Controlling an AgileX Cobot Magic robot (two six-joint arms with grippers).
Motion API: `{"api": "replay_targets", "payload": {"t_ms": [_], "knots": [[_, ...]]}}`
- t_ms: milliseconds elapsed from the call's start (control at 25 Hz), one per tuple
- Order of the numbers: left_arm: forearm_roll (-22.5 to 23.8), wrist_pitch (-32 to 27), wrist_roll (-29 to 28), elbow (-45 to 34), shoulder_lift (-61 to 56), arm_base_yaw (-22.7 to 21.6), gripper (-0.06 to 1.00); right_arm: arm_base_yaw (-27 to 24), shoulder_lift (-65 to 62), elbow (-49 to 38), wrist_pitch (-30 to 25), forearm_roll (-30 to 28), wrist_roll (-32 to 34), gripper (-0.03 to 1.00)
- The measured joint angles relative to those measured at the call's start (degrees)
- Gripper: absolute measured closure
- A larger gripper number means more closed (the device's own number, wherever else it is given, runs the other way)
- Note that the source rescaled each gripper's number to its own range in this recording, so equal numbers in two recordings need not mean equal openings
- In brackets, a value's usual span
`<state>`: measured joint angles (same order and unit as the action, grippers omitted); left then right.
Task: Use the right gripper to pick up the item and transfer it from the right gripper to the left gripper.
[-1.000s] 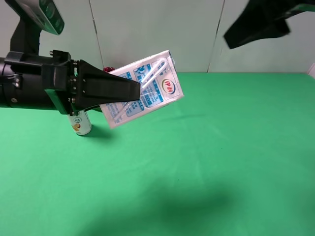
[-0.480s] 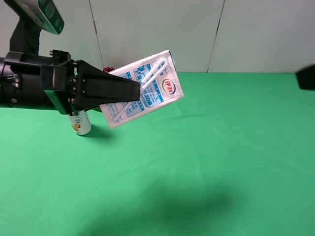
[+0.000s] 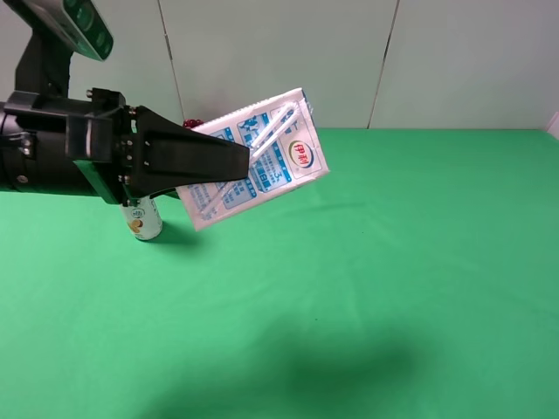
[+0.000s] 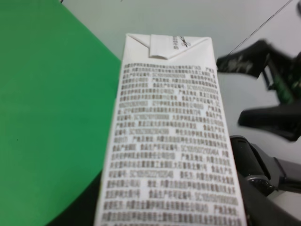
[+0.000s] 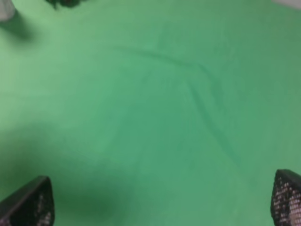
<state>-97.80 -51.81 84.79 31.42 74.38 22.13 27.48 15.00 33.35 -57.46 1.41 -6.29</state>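
Your small white drink carton with blue print (image 3: 293,144) is off the green bench (image 3: 419,279), up in the air. It is pinched in the black left hand with green edge trim (image 3: 243,162), whose fingers press on its lower part. The carton's long axis runs on from the fingertips, tilted up toward the middle of the bench with the folded top outermost. The left arm lies near level, reaching in from its own side.

The black right hand (image 5: 157,200) is out of the high view. Its own camera shows its fingertips (image 5: 33,205) spread wide over bare green cloth, nothing between them. Blurred black shapes beyond the carton (image 4: 171,141) in the left wrist view may be that arm, but you can't be sure. I'd judge the handover done.
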Motion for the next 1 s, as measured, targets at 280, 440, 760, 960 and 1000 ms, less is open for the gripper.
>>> {"api": "replay_targets", "payload": {"t_ms": [280,440,760,960,1000], "knots": [[0.0,-0.22,0.23,0.0,0.0,0.0,0.94,0.0,-10.94,-5.22,-0.66,0.19,2.1,-0.03],[0.0,-0.22,0.4,0.0,0.0,0.0,0.94,0.0,-12.8,-5.22,-0.55,0.01,2.96,-0.03],[0.0,-0.26,0.46,0.0,0.0,0.0,0.94,0.0,-12.98,-5.22,-0.46,0.02,3.15,-0.03],[0.0,-0.26,0.59,0.0,0.0,0.0,0.94,-0.56,-12.98,-5.22,-0.46,0.02,3.15,-0.03],[0.0,-0.26,0.61,0.0,0.0,0.0,0.94,-1.41,-13.04,-5.22,-0.46,0.02,3.15,-0.03]]}}
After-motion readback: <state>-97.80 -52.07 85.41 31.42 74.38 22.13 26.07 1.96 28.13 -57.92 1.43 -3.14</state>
